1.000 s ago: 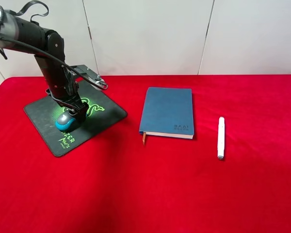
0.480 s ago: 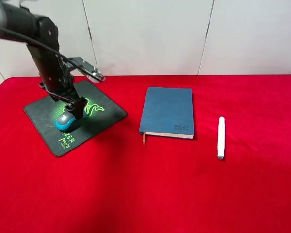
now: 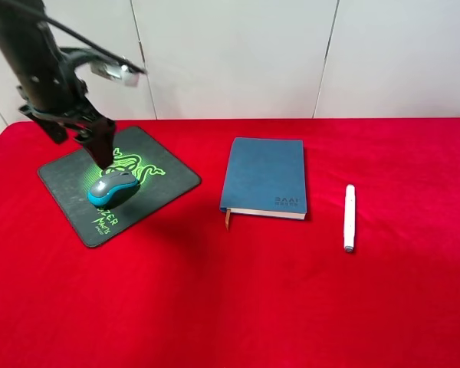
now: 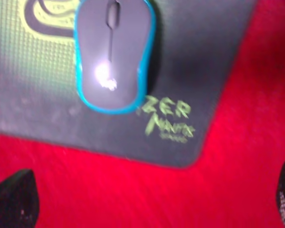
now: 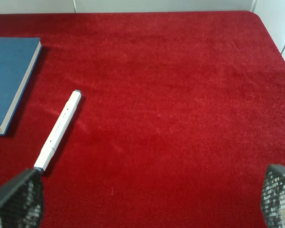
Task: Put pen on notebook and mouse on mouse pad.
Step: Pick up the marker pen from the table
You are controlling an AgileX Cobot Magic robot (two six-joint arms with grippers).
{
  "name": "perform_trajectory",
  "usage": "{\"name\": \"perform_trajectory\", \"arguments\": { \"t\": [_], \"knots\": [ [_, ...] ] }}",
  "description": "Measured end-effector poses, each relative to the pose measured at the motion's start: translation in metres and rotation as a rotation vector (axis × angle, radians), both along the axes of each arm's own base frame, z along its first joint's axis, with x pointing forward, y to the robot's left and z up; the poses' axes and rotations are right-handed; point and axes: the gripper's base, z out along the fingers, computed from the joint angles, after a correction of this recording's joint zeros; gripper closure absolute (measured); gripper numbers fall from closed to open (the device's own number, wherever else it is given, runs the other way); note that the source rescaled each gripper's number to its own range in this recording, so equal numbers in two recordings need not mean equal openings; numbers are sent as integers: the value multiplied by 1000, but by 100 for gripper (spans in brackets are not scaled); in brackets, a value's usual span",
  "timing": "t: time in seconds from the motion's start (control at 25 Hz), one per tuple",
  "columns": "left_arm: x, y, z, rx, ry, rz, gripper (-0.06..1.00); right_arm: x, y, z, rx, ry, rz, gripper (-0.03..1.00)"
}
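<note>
Mouse [image 3: 113, 186] sits on the pad [image 3: 167, 178], so that half looks done; the left jaws hang wide above it, empty. Pen [image 5: 58, 130] lies on the desk [image 3: 291, 291] near the notebook [image 3: 264, 176], not touching; the right jaws, wide and empty, face it.

Ext high frontal, L wrist above mouse [image 4: 113, 52], R near pen [image 5: 58, 129]

The mouse [image 3: 113, 186] hides some mouse pad [image 3: 172, 178] lettering.
</note>
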Motion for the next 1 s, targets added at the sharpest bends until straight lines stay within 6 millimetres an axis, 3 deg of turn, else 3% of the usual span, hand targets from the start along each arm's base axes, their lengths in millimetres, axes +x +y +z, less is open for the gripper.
{"name": "perform_trajectory", "arguments": {
  "t": [0.2,0.4,0.76,1.0],
  "knots": [
    [-20,1,34,-65,-40,11,-5,0,0,0,0,0,0,-3],
    [-57,9,72,-114,-147,10,-5,0,0,0,0,0,0,-3],
    [-165,38,127,-217,-388,118,-5,0,0,0,0,0,0,-3],
    [-248,60,135,-301,-572,130,-5,0,0,0,0,0,0,-3]
  ]
}}
